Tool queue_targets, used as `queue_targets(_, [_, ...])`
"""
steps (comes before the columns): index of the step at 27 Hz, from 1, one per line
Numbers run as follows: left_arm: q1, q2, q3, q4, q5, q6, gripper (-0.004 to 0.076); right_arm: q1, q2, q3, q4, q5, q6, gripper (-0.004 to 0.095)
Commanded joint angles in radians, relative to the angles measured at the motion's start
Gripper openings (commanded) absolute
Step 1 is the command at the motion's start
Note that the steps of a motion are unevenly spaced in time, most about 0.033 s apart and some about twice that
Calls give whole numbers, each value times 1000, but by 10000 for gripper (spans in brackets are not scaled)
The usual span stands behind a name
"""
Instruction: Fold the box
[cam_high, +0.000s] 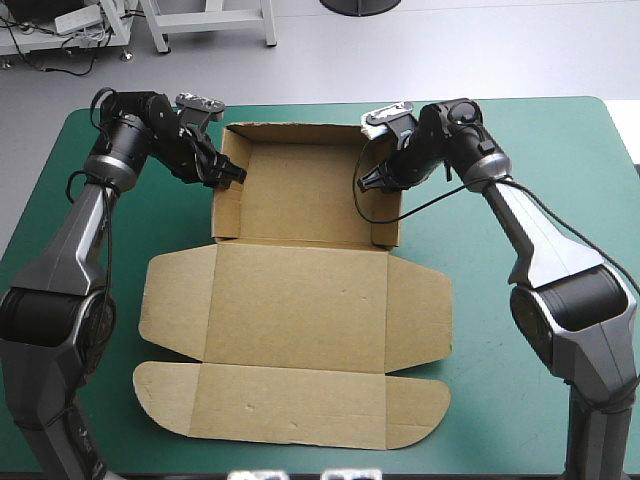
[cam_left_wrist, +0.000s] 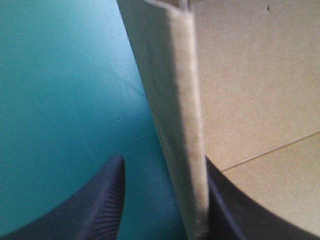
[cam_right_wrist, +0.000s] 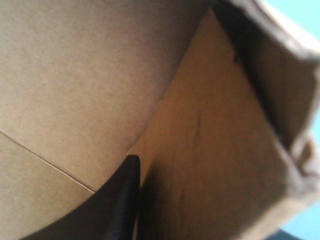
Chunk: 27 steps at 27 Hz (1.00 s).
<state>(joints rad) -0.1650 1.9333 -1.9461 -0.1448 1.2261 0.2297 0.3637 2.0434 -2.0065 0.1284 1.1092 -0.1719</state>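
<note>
Left wrist view: the left hand (cam_left_wrist: 164, 165) stands spread astride the left wall (cam_left_wrist: 172, 100) of the box (cam_left_wrist: 255, 75). One finger (cam_left_wrist: 102, 200) is out over the bench (cam_left_wrist: 60, 75) with a gap to the board, and the other is against the inside face. In the high view both hands sit at the upper middle of the frame, the right hand (cam_high: 366, 182) at the right wall (cam_high: 385, 205). The lid (cam_high: 295, 310) lies flat toward the lower frame.

With so loose a hold, I'd guess the left wall could lean or spring back outward. A push from one side alone might slide the whole box across the bench. Whether the right hand is pinching its wall I cannot tell, since the board hides its outer side. How the corners are tucked is hard to make out in any view.
</note>
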Motion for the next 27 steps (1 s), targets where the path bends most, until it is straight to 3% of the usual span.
queue_targets(1, [5,-62,-42,39,-5,3,307,-8,-72,-73,-92,42,-14,279])
queue_targets(7, [5,-73,-42,89,-8,1,307,-8,-72,-82,-249,130,29,279])
queue_targets(12, [2,-73,-42,16,-32,1,307,-8,-72,-82,-227,101,51,279])
queue_targets(15, [2,-73,-42,-64,-64,1,307,-8,-72,-82,-138,38,114,279])
queue_targets(27, [2,-71,-42,-48,-208,1,312,-8,-70,-82,8,-68,219,279])
